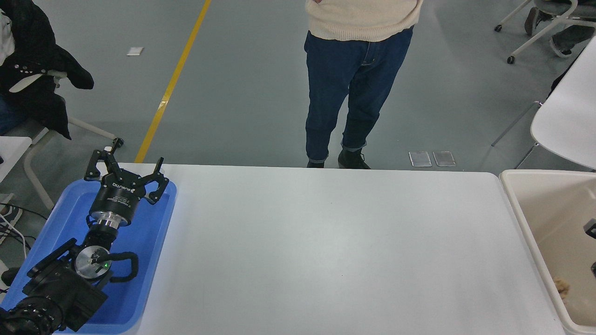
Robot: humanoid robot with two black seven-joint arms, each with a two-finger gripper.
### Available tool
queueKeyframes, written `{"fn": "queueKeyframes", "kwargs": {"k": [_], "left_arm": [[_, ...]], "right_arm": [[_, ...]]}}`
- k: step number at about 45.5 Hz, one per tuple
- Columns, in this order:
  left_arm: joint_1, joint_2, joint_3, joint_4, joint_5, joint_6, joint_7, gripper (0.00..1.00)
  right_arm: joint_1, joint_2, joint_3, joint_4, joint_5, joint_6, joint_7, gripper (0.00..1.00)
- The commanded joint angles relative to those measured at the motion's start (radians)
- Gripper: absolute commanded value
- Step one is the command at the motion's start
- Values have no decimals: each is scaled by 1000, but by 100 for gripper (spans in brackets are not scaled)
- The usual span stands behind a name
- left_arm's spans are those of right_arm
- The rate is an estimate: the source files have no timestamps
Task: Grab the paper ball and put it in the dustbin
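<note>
The tan paper ball [561, 287] lies low inside the cream dustbin [517, 204] at the table's right end, close to its left wall. Only two black fingertips of my right gripper [592, 248] show at the picture's right edge above the bin; they stand apart, with nothing between them. The ball is below and left of them, free of the gripper. My left gripper [125, 167] is open and parked over the blue tray [153, 242] at the lower left.
A person in blue jeans [354, 93] stands at the table's far edge, at the middle. The white table [326, 251] runs between the tray and the bin. Another white table [568, 116] and chairs stand at the far right.
</note>
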Motion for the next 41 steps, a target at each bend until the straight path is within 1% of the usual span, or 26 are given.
{"fn": "queueKeyframes", "kwargs": {"k": [1, 11, 23, 28, 31, 36, 39, 41], "left_arm": [[0, 0, 0, 0, 0, 0, 1, 100], [0, 0, 0, 0, 0, 0, 1, 100], [0, 0, 0, 0, 0, 0, 1, 100], [0, 0, 0, 0, 0, 0, 1, 100], [0, 0, 0, 0, 0, 0, 1, 100], [0, 0, 0, 0, 0, 0, 1, 100], [0, 0, 0, 0, 0, 0, 1, 100], [1, 0, 0, 0, 0, 0, 1, 100]], "right_arm": [[46, -59, 157, 104, 0, 3, -1, 100], [83, -176, 369, 290, 0, 6, -1, 100], [72, -273, 530, 500, 2, 8, 0, 100], [52, -279, 653, 588, 0, 8, 0, 100], [20, -276, 794, 605, 0, 8, 0, 100], [-47, -238, 1059, 640, 0, 15, 0, 100], [-95, -202, 1185, 664, 0, 17, 6, 100], [-121, -181, 1251, 687, 0, 17, 26, 100]]}}
